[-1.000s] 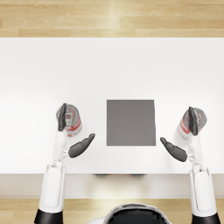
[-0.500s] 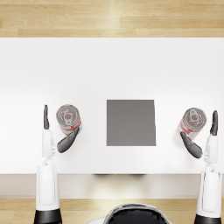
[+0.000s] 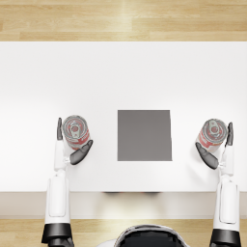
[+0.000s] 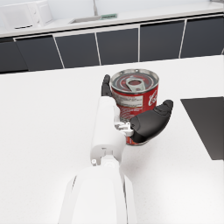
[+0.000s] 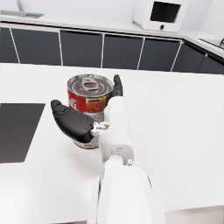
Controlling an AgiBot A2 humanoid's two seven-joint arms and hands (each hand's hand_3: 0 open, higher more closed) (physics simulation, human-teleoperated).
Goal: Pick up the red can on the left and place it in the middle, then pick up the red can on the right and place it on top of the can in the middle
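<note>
The left red can [image 3: 75,131] stands upright on the white table [image 3: 120,77], left of a dark grey mat [image 3: 144,135]. My left hand [image 3: 78,154] cups it: straight fingers [image 3: 59,129] along its outer side, thumb at its near side. In the left wrist view the thumb of the left hand [image 4: 151,124] lies against the left can [image 4: 133,94] low down. The right red can [image 3: 212,133] stands right of the mat. My right hand [image 3: 208,155] flanks it the same way, fingers [image 3: 230,133] outside. The right wrist view shows the right hand [image 5: 72,121] beside the right can [image 5: 89,98].
The table's near edge [image 3: 123,192] runs just behind both wrists. A wooden floor [image 3: 120,19] shows beyond the far edge. Dark cabinets [image 4: 118,46] and a white microwave [image 5: 159,15] stand far behind the table.
Both hands swung outward off the cans, then drew back in, so each can now sits between fingers and thumb. The cans have not moved.
</note>
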